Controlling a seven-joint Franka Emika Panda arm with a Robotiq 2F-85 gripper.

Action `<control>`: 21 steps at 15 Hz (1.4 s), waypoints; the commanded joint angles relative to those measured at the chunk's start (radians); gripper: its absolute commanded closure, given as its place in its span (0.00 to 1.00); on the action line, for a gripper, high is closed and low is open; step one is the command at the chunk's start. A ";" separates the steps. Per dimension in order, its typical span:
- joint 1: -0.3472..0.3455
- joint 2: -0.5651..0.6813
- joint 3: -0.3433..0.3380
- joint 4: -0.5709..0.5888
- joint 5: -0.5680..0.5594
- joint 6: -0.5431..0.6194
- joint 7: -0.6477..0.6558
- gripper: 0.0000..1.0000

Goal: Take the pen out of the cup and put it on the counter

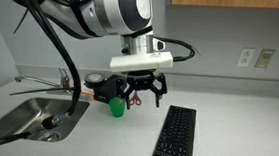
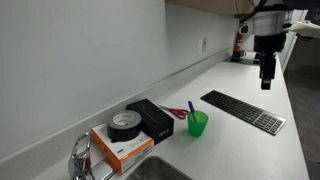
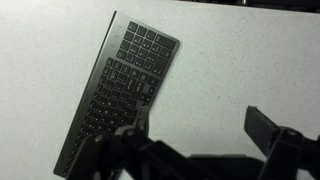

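Note:
The green cup stands on the light counter beside red-handled scissors. A thin bluish pen sticks up out of the cup. The cup also shows in an exterior view, where I cannot make out the pen. My gripper hangs open and empty above the counter, apart from the cup and near the black keyboard; it also shows in an exterior view. In the wrist view the open fingers frame bare counter; cup and pen are out of that view.
A black keyboard lies on the counter. A steel sink is set in at one end, with its faucet. A tape roll sits on an orange box beside a black box.

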 commanded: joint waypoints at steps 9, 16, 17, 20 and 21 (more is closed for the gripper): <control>0.021 0.055 0.030 0.026 0.098 0.162 0.078 0.00; 0.062 0.219 0.107 0.098 0.255 0.380 0.150 0.00; 0.060 0.226 0.113 0.103 0.250 0.374 0.153 0.00; 0.054 0.217 0.120 0.082 0.225 0.366 0.147 0.00; 0.054 0.222 0.120 0.086 0.225 0.366 0.147 0.00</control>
